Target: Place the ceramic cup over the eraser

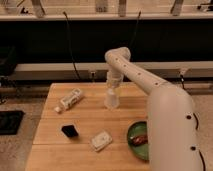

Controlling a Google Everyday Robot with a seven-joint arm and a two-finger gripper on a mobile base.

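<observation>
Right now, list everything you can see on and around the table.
ceramic cup: one, white, back middle of the table, directly under the hand
eraser: one, black, front left
bottle-like object: one, white, lying at back left
flat rectangular item: one, whitish, front middle, right of the eraser
plate: one, green, front right, partly hidden by the arm
brown item: one, on the plate; cannot tell what it is
table: one, light wood
cables: two, black, hanging behind the table
arm: one, white, reaching from front right to back middle
hand: one, white, at the cup's top
</observation>
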